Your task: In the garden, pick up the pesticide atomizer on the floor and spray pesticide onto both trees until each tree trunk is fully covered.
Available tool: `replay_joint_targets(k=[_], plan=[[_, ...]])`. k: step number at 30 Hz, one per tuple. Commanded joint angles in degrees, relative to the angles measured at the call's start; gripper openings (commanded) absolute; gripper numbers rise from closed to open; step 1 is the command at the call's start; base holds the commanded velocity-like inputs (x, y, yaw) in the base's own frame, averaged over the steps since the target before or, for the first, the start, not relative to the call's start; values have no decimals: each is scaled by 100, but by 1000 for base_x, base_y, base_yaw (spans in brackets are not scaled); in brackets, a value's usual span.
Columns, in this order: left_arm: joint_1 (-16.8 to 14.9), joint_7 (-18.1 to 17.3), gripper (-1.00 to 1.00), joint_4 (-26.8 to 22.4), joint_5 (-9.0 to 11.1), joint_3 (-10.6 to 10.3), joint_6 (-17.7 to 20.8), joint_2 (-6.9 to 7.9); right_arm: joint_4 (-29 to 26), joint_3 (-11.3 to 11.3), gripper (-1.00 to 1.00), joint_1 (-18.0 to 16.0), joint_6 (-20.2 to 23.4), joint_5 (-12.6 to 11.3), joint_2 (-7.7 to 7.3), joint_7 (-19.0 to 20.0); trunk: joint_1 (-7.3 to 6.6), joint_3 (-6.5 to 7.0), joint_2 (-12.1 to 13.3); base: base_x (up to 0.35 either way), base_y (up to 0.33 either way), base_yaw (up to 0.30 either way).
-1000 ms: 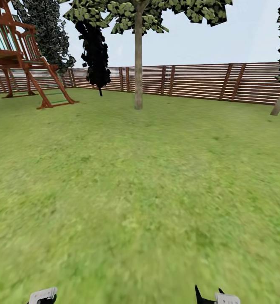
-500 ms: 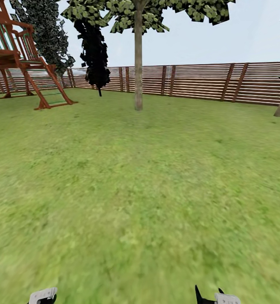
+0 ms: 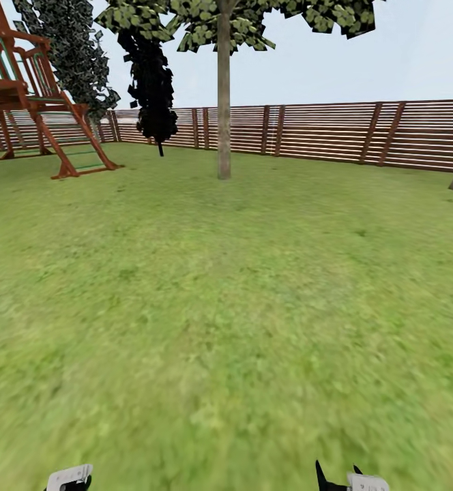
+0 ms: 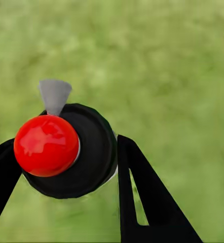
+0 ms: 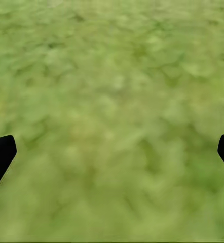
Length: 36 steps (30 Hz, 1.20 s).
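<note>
I had the left gripper [image 4: 61, 167] clamped on the pesticide atomizer [image 4: 66, 149], the right gripper [image 5: 112, 152] spread wide over grass, and a tree trunk [image 3: 224, 102] stood far ahead near the fence [image 3: 335, 133].

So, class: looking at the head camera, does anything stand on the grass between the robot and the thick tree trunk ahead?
Nothing visible does. Open lawn runs up to the tree trunk; the wooden play frame stands off to the left.
</note>
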Motion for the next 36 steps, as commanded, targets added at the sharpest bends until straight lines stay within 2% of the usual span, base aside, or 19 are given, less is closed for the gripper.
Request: replay_joint_targets(k=[1,36], plan=[[-5,-33,-100,3,-39,51,-18,-1,5,-48,100,-3,-13,-3,-1,55,2,-5,-2,340,0,0],[-5,-33,-100,3,-39,51,-18,-1,7,-51,100,-3,-14,-3,-1,55,2,-5,-2,340,0,0]])
